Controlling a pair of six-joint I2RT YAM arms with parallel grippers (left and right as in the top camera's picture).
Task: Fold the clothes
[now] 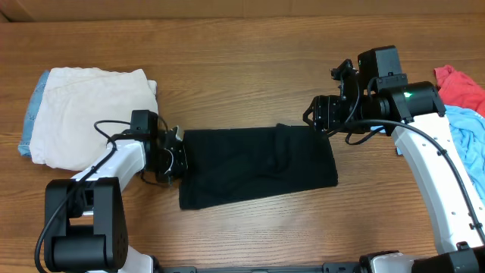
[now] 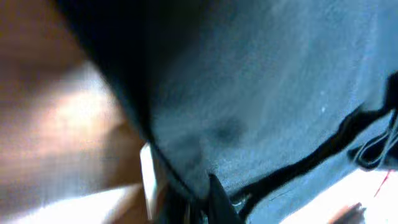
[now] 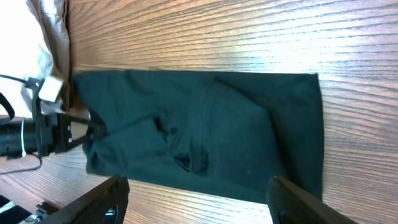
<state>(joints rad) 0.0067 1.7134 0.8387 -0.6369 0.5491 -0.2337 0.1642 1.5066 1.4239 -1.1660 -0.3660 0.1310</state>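
Note:
A black T-shirt (image 1: 258, 165) lies folded into a long rectangle across the middle of the table. My left gripper (image 1: 176, 155) is at its left edge and shut on the fabric. The left wrist view is filled with blurred dark cloth (image 2: 267, 93), pinched at the bottom by the fingers (image 2: 219, 202). My right gripper (image 1: 318, 114) hovers over the shirt's far right corner. Its jaws are open and empty (image 3: 199, 202), with the T-shirt (image 3: 205, 130) spread out beyond them and the left gripper (image 3: 84, 132) at the far end.
A folded cream garment (image 1: 91, 114) lies at the left on top of a light blue one (image 1: 29, 133), close to the left arm. A red garment (image 1: 461, 87) and a light blue one (image 1: 470, 144) are heaped at the right edge.

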